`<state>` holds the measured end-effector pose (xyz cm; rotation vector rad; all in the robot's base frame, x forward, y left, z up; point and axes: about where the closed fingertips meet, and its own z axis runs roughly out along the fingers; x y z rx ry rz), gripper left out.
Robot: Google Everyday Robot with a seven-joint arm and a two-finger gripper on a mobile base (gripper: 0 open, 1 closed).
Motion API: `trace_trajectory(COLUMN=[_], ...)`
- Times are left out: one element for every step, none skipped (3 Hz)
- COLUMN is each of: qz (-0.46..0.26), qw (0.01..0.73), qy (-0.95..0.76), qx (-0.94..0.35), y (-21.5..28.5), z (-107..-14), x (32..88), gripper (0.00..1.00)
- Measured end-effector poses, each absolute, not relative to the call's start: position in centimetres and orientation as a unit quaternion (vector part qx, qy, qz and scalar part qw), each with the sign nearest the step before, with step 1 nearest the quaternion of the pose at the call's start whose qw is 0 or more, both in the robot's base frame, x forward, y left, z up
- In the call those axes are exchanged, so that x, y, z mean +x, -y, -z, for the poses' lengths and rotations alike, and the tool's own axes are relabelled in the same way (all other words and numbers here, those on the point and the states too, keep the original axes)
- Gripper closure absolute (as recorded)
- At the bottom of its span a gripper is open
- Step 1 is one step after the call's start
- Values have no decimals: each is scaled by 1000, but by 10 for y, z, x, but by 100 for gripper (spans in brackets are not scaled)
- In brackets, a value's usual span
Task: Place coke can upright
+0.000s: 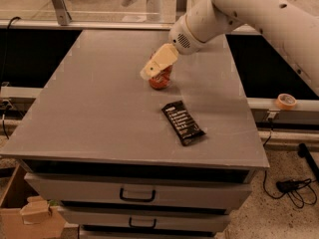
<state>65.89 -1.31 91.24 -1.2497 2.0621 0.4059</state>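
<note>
No readable lettering on the coke can (161, 80) under the hand (151, 71); white print on the black wrapper (183, 123) illegible

White arm (259, 14), two segments in view, slopes down toward the gripper from above and to its right. The rounded wrist (187, 34), with a vented grille on its face, sits just behind the gripper. The cream gripper (152, 68) points down and to the left from the wrist, its tip at the top of the can (161, 79).
</note>
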Motion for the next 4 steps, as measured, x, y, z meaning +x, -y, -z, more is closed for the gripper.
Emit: trace_trajectory(qz=[-174,-196,-161,-91], qw=[373,469,566,620], qy=[-777,-737,-692,-672], qx=[-477,-446,-419,-394], y=[40,113,196,264], z=[-922,-965,-1013,-1051], x=[664,669,654,630], gripper=[0,0,0,0])
